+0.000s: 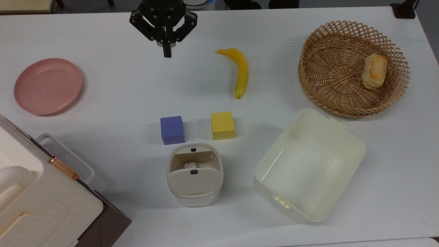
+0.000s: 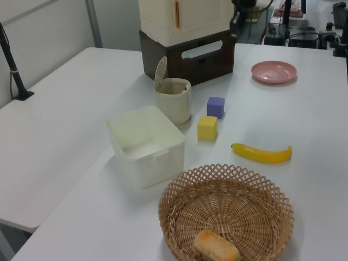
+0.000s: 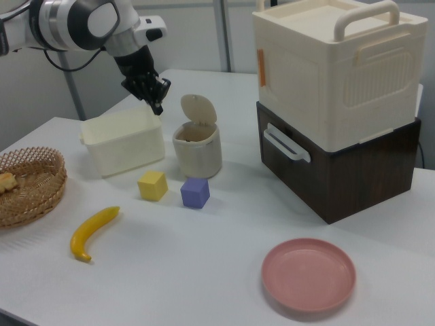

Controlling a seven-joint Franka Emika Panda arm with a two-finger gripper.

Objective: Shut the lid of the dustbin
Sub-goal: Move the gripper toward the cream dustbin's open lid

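The small off-white dustbin [image 1: 194, 200] stands near the table's front in the top view, just below the blue and yellow cubes. Its beige lid [image 1: 194, 181] with a black button is tipped up and open, and something pale lies inside. The left view shows the dustbin [image 2: 174, 103] with its lid [image 2: 160, 72] upright. In the right view the lid [image 3: 198, 109] also stands above the dustbin [image 3: 197, 155]. My gripper [image 1: 167, 52] hangs over the far part of the table, shut and holding nothing. In the right view the gripper [image 3: 158, 105] sits to the left of the lid, apart from it.
A blue cube [image 1: 172, 130] and a yellow cube [image 1: 222, 125] sit between gripper and bin. A banana [image 1: 241, 72], a pink plate [image 1: 48, 85], a wicker basket [image 1: 329, 44] with bread, an open cream tub [image 1: 353, 137] and a large cream case [image 1: 41, 206] surround them.
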